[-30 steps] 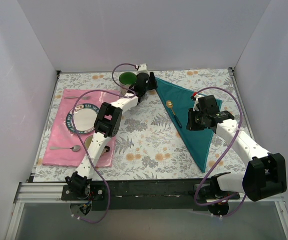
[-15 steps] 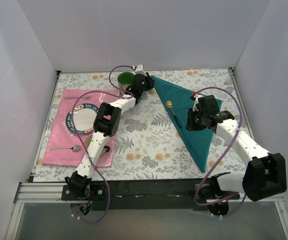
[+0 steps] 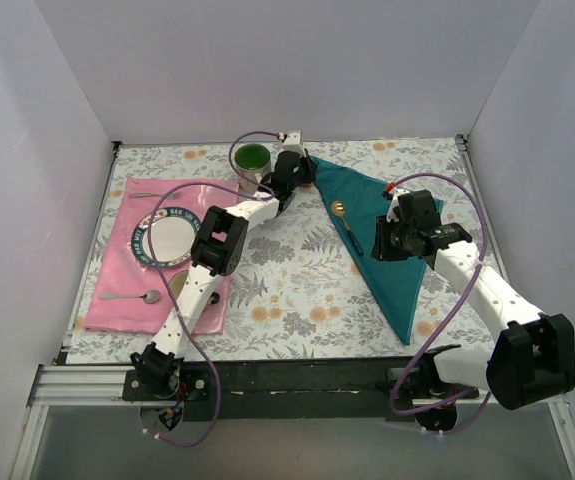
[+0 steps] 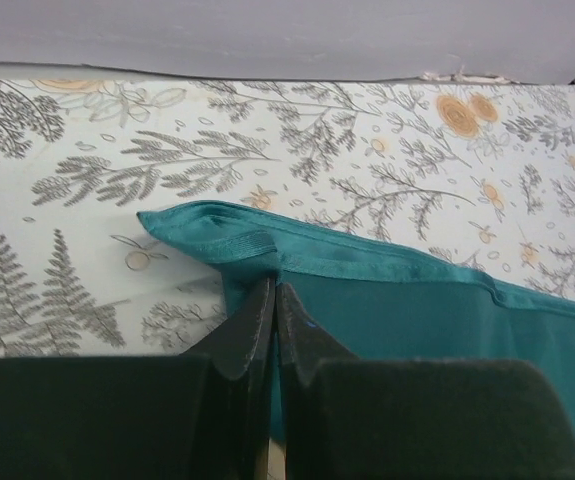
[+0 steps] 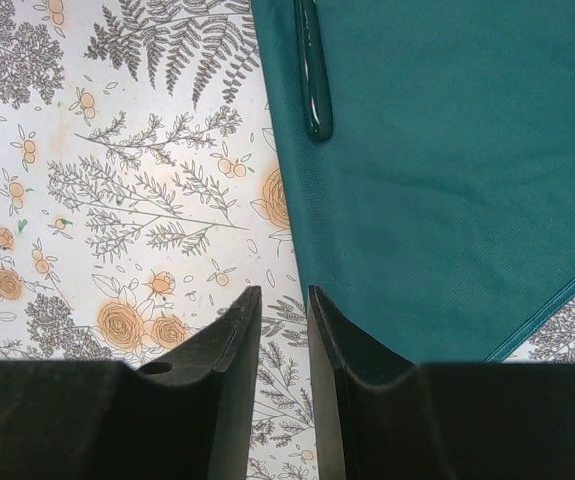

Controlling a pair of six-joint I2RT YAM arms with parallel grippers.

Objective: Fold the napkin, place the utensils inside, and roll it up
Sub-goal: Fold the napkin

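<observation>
L gripper (image 4: 273, 305): jaws together, tips down on the napkin (image 3: 362, 200) just inside its far hem, near the 11 o'clock corner. Can't tell if any cloth is pinched between them. Napkin lies as a flat triangle at approx 2 o'clock on the worktop (image 3: 297, 270), long point toward 6. Spoon (image 3: 346, 226) rests on it near the L edge, bowl at 11, green handle toward 5. R gripper (image 5: 279, 300): jaws a slit apart, nothing in them, over the napkin's L edge, w/ the handle end at 12. Cup (image 3: 254, 157) sits at 10 o'clock of the L gripper.
</observation>
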